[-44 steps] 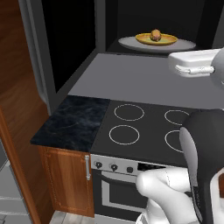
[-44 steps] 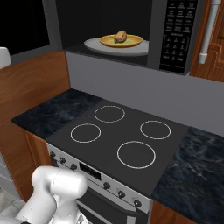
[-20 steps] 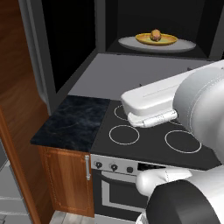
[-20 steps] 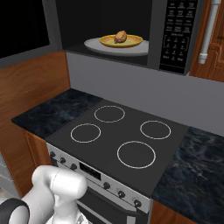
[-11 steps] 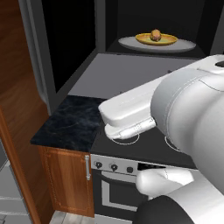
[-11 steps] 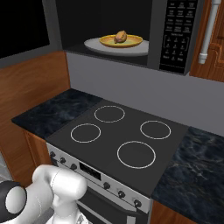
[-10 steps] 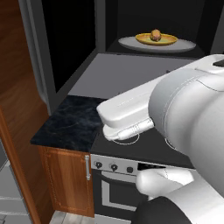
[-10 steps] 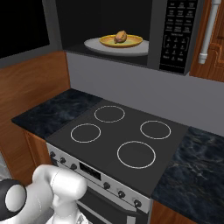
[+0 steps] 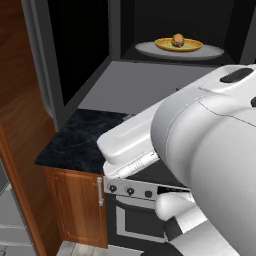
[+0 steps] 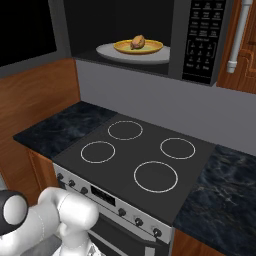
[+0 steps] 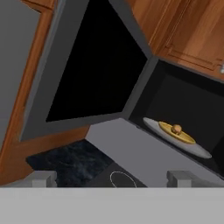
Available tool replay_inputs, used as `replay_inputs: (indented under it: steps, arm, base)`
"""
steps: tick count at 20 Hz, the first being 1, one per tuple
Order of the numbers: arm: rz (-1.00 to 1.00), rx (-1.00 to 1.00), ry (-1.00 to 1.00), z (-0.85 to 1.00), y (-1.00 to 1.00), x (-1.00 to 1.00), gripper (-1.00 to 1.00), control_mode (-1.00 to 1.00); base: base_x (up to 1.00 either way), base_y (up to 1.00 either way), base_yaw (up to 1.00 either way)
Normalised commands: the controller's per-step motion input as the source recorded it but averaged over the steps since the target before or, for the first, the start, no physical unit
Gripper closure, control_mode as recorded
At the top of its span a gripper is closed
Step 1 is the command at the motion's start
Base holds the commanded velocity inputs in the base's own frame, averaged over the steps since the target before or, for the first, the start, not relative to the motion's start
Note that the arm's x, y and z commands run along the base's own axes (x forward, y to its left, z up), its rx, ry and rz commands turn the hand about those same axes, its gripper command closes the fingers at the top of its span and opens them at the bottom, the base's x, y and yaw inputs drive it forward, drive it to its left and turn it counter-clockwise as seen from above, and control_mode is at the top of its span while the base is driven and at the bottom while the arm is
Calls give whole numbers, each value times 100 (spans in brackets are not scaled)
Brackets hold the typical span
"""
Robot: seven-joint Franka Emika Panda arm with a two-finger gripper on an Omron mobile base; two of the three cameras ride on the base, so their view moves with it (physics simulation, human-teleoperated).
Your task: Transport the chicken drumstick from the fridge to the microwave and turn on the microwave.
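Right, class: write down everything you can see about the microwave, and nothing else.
The microwave is a wide grey-framed box mounted above the stove. Its door, dark glass in a grey frame, is swung wide open to the left. The inside is black. A grey round turntable lies on the floor, bearing a yellow plate with the drumstick on top. A black panel of buttons fills the right front.
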Motion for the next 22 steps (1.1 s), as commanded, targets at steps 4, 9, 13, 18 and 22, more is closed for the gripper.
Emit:
replay_inputs:
  steps: [4,9,13,18,22]
  arm:
    - [2,-7,0,-28,6,0,-100,-100]
    - [3,-7,0,-33,1,0,-100,-100]
    - [3,-8,0,-33,1,0,-100,-100]
    - [2,-11,0,-27,17,8,-100,-100]
    - [0,-11,0,-10,28,16,-100,-100]
  base:
    - [0,0,0]
    - [0,0,0]
    - [0,0,0]
    - [0,0,0]
    - [0,0,0]
